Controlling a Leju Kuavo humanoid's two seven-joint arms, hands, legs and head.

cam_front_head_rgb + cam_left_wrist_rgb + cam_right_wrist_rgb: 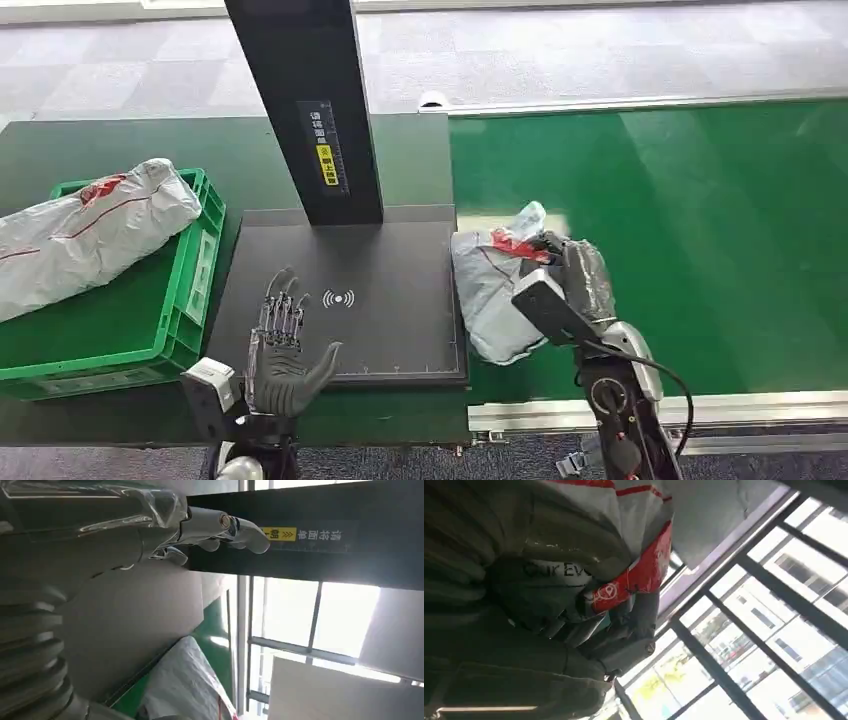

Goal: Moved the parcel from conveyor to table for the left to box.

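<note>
Currently right hand (580, 275) grips the grey parcel (495, 290) at the conveyor (700, 250) edge, just beside the black scan surface (390, 260). Left hand (285, 350) holds nothing, fingers spread, over that surface's near-left corner. Risk: slick floppy bag may slip from the grip or snag on the surface's edge during transfer.

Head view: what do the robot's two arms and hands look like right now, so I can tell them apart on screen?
The left hand is dark grey, with slim segmented fingers and a thick grey thumb on a silver wrist. The right hand is dark and glossy, with a grey camera block behind it, a silver and black forearm and a looping black cable.
</note>
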